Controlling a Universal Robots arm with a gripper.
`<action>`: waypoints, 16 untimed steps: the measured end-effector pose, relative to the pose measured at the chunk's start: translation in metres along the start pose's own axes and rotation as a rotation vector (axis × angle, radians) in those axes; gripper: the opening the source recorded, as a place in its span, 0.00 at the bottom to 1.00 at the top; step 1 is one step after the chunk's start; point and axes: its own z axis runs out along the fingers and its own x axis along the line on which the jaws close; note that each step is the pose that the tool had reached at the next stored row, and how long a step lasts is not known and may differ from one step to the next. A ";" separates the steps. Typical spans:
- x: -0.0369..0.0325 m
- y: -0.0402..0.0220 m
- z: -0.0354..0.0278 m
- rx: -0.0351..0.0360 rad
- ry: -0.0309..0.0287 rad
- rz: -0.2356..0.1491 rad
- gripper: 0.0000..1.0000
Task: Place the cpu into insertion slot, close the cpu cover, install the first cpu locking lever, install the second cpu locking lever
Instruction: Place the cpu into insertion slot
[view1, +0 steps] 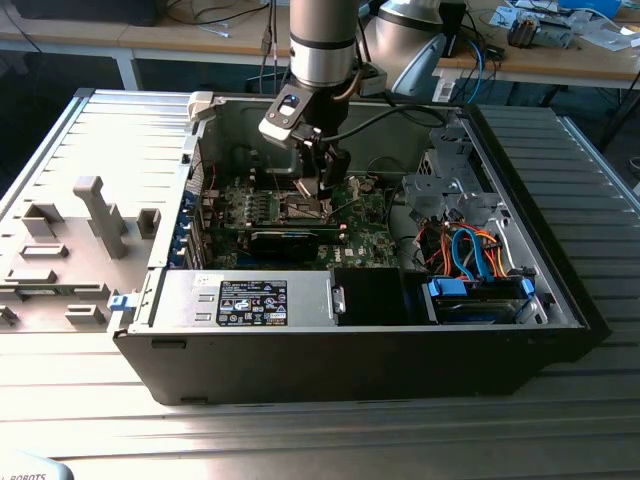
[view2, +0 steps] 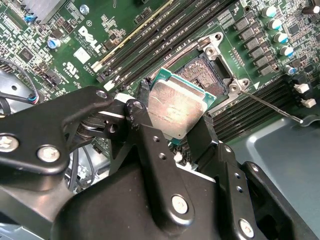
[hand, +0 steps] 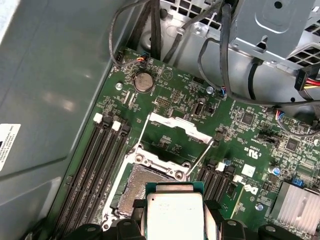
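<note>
While the gripper (view1: 322, 188) hangs inside the open computer case (view1: 350, 360) in the exterior view, low over the green motherboard (view1: 360, 228), its hold cannot be judged there.

In the second wrist view the black fingers (view2: 147, 140) pinch the cpu (view2: 177, 107) by opposite edges. The chip is tilted just above the insertion slot (view2: 202, 75) and appears clear of it. Risk: a tilted or offset descent could bend the socket contacts.

The first wrist view adds the cpu cover (hand: 180, 127), lying open beyond the insertion slot. Thin wire locking levers (hand: 200, 156) stand free beside the slot, and the cpu overhangs its near edge.
</note>
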 end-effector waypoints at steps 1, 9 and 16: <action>0.0000 0.0000 0.0001 0.0001 0.0000 0.003 0.55; 0.0000 0.0000 0.0009 0.0013 -0.0002 0.024 0.55; 0.0001 0.0000 0.0013 0.0022 -0.0003 0.044 0.55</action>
